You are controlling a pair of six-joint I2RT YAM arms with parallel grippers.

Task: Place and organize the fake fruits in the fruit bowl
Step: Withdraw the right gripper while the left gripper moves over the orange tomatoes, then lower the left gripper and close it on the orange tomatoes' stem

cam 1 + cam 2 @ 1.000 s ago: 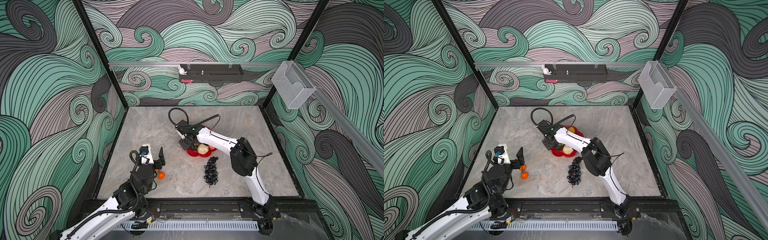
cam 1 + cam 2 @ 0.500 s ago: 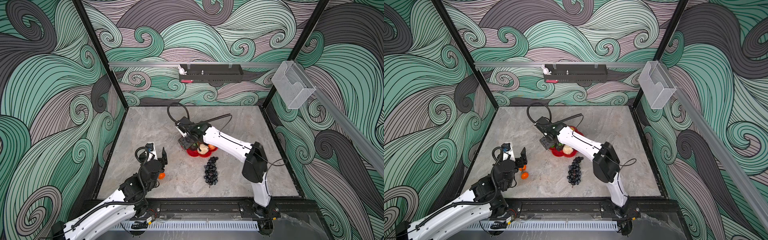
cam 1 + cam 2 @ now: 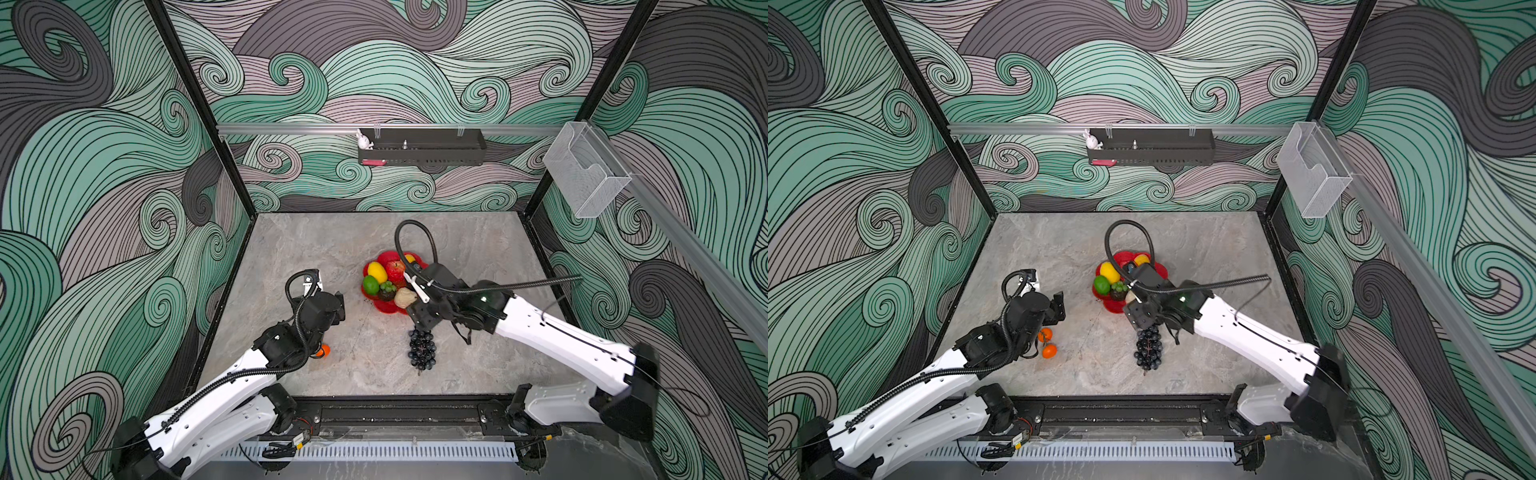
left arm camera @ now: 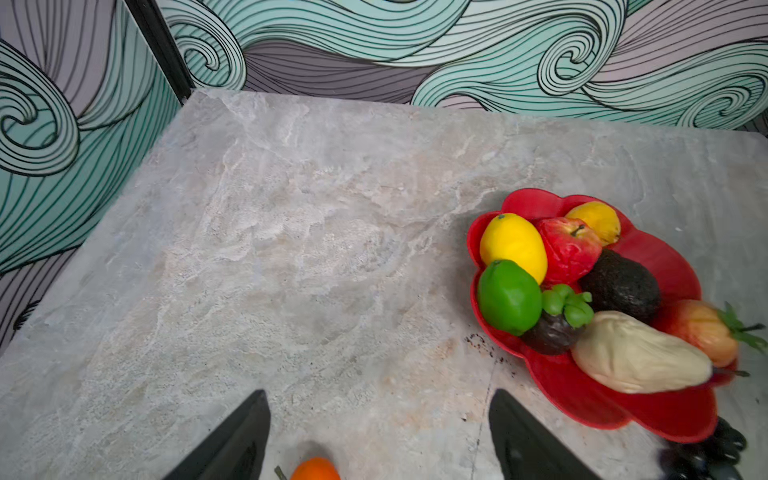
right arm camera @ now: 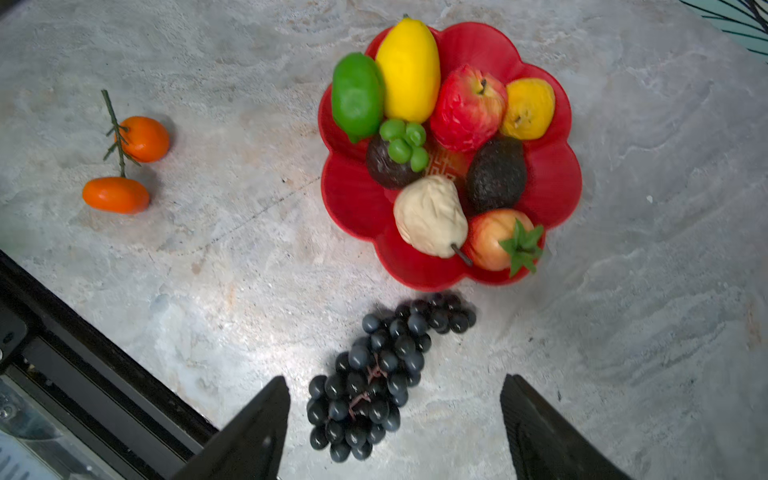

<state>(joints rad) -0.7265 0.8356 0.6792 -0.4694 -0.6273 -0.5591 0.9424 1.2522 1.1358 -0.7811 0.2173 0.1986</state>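
fingers spread above the grapes, bunch lying slantwise in the gap

right fingers (image 5: pixel 257 432) stand wide apart and hold nothing. the right gripper (image 5: pixel 395 380) hangs over the table (image 5: pixel 208 270), with the grape bunch (image 5: pixel 380 376) lying below in the gap between the two pads, touching neither as far as i can tell. its long axis crosses that gap on a slant, neither along the line from pad to pad nor square to it, so i judge the wrist wants a turn before the descent. in a top view the bunch (image 3: pixel 422 351) runs from 12 to 6 o'clock, at about 5 o'clock from the middle of the fruit bowl (image 3: pixel 384 307), its 12 o'clock end just beside the rim. the bowl holds eight fruits. further out, at 9 o'clock from the grapes, two oranges (image 3: pixel 1049 351) on one twig lie on the table by the left gripper (image 4: pixel 379 392), also spread and empty. that arm is nearer to them, the right arm to the grapes.
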